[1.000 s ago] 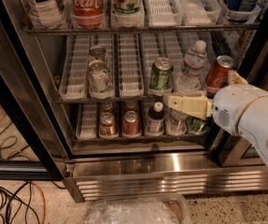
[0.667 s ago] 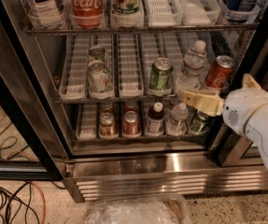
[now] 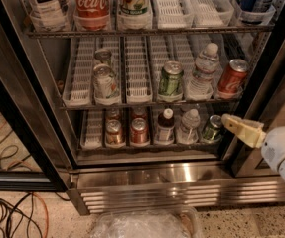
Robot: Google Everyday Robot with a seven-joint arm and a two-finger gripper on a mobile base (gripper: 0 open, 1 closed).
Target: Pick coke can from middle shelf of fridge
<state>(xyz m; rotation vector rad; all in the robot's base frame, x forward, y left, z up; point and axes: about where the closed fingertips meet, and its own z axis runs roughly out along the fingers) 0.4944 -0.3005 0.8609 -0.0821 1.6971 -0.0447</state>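
PICKING A COLA: The claw [image 3: 241, 130] is seen at the right edge of the open fridge [image 3: 147, 175], level with the bottom rack [image 3: 147, 147] and pointed left, its tip just beside a green can [image 3: 212, 128]. It is held wide open.

The coke can [image 3: 231, 78] is found above it, in the rightmost lane of the middle shelf [image 3: 138, 73]. It leans a little, with a water bottle [image 3: 203, 73] just beside it on the left and the black door frame [image 3: 276, 68] near on the right. Nothing is yet grasped, and the claw is being drawn back from the can.

For this to be done well, the claw would need to be raised to the can's height, brought in straight from the front and closed across the can's middle, so that the bottle is not nudged and the shelf edge is not struck. The can's tilt should be allowed for, as a thin can is easily tipped.

Farther left, a second green can [image 3: 170, 78] and two silver cans [image 3: 105, 81] are lined up in white trays. A Coca-Cola can [image 3: 90, 1] is kept on the rack above. Cables [image 3: 13, 217] are strewn over the speckled floor [image 3: 57, 224], and crumpled clear plastic [image 3: 142, 224] lies below the steel grille [image 3: 181, 195].
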